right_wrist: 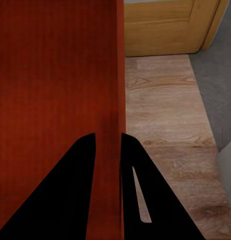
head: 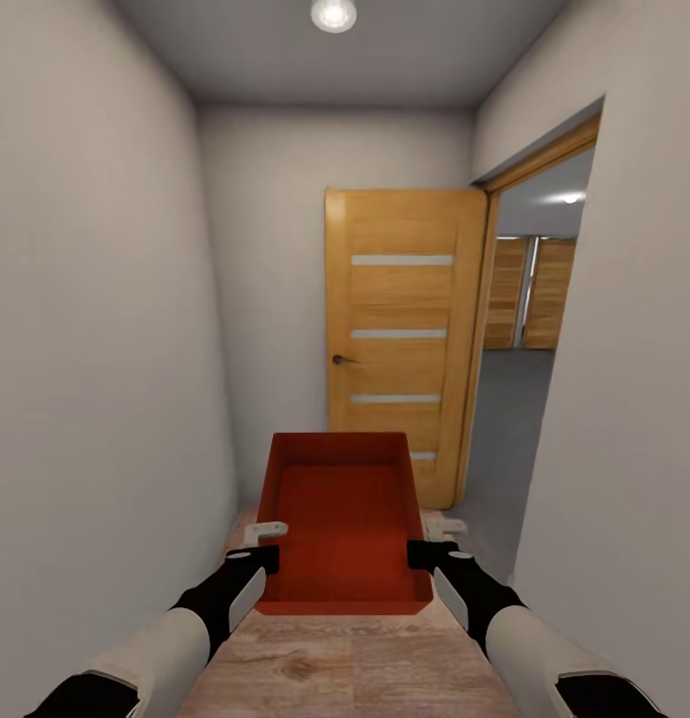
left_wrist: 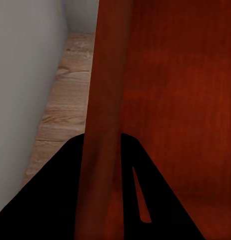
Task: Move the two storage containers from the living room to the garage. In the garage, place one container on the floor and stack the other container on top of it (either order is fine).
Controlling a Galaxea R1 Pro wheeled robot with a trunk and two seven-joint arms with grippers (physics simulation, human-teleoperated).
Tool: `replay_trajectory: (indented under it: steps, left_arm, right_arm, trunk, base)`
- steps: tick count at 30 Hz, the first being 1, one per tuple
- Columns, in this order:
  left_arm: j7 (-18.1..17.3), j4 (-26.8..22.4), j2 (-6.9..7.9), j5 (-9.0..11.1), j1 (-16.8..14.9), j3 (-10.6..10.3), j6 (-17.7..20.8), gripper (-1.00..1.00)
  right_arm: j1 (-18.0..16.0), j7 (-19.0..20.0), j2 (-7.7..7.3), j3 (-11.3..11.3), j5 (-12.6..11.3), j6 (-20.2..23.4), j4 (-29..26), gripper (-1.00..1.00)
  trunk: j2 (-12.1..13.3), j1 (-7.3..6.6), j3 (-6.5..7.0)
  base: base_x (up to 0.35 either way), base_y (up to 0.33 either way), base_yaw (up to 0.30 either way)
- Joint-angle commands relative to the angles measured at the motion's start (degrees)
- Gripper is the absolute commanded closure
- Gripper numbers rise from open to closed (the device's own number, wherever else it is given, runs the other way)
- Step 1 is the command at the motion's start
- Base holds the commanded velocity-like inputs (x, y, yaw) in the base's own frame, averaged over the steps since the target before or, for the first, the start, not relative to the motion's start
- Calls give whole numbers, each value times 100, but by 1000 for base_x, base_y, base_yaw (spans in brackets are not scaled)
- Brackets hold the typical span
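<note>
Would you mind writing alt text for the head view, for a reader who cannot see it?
Two robot grippers, left and right, carry a red-orange bin by its side walls down a narrow hallway. Ahead, a wooden door stands open beside a doorway onto a grey floor.

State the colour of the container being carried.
Red-orange, plain all over; the storage container shows best in the head view.

The plain red-orange rectangular storage bin [head: 345, 519] is held over a pale wood-plank floor [head: 355, 668]. The honey-coloured wooden door [head: 405, 339] carries pale horizontal stripes. Walls [head: 96, 329] are beige-grey. Both black pincers, left [head: 270, 558] and right [head: 417, 554], follow black-and-white arms.
</note>
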Motion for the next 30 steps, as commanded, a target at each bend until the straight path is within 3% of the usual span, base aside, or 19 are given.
replay_trajectory:
  steps: [1, 15, 21, 30]
  left_arm:
    - [38, -40, 279, 9, -6, 258, 2, 100]
    - [42, -43, 272, -8, -6, 241, -62, 100]
    - [50, -52, 271, -9, -6, 234, -84, 100]
    - [59, -66, 266, -17, -6, 231, -86, 100]
  right_arm:
    - [3, 17, -43, -50, -124, 32, 2, 100]
    - [3, 17, -42, -48, -122, 32, 2, 100]
    - [3, 17, -44, -50, -123, 44, 2, 100]
    - [3, 15, -35, -44, -124, 58, 2, 100]
  trunk:
    - [-4, 5, -2]
    - [-4, 5, -2]
    - [-4, 5, -2]
    - [-4, 5, -2]
  base:
    - [329, 0, 0]
    - [309, 0, 0]
    - [70, 0, -30]
    - [5, 0, -207]
